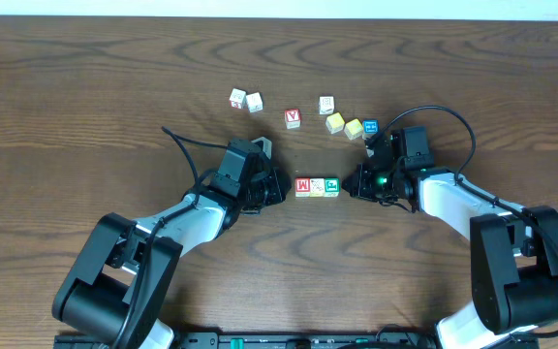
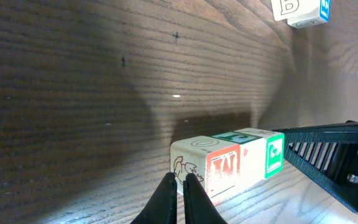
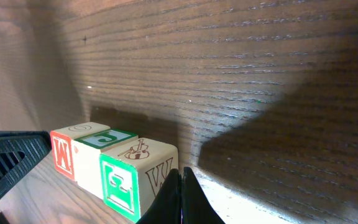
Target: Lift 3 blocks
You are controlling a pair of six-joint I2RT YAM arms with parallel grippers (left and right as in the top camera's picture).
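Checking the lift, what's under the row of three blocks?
Only the wooden table shows around and below the three blocks. They rest on it.

Fig.: three wooden alphabet cubes, one straight row, adjacent faces touching, near middle of table (image 1: 114,97). L→R, overhead view: red "M" block (image 1: 303,185), white letter on red face; cream block (image 1: 317,186), pale w/ faint drawing; green-faced block (image 1: 331,185), white symbol. Remaining sides pale, except a green one on middle block. All sit square, no tilt.
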